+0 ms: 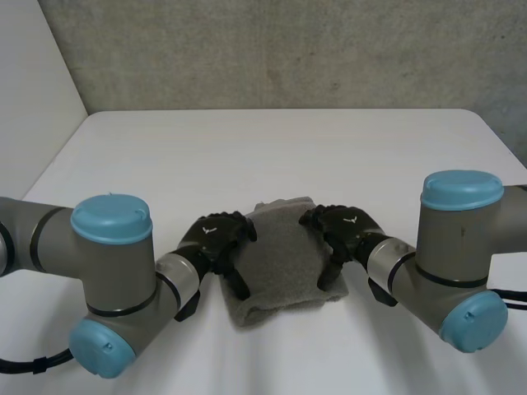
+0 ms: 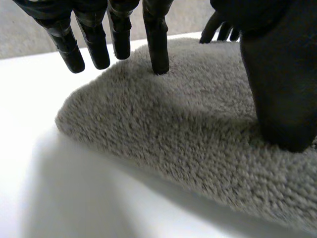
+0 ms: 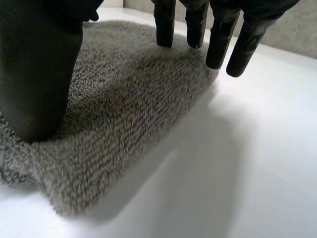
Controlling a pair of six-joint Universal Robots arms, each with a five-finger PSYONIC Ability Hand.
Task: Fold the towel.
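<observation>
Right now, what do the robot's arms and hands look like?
Both arms are thick grey tubes with rounded joints closed by light-blue caps: left arm, right arm. A silver cuff ends each wrist. The left hand and right hand are matte black, with segmented cylindrical fingers and a small white mark on the back.

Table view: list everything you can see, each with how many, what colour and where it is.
towel: one, grey, lying as a thick pad on the near middle of the table, between the two hands
table: one, white, under everything
wall: one, grey, behind the table's far edge
left arm, right arm: two, grey with light-blue caps, at the near corners
left robot hand: one, black, at the towel's left edge, fingers straight, a fingertip and the thumb on the cloth
right robot hand: one, black, at the towel's right edge, fingers straight, thumb on the cloth
</observation>
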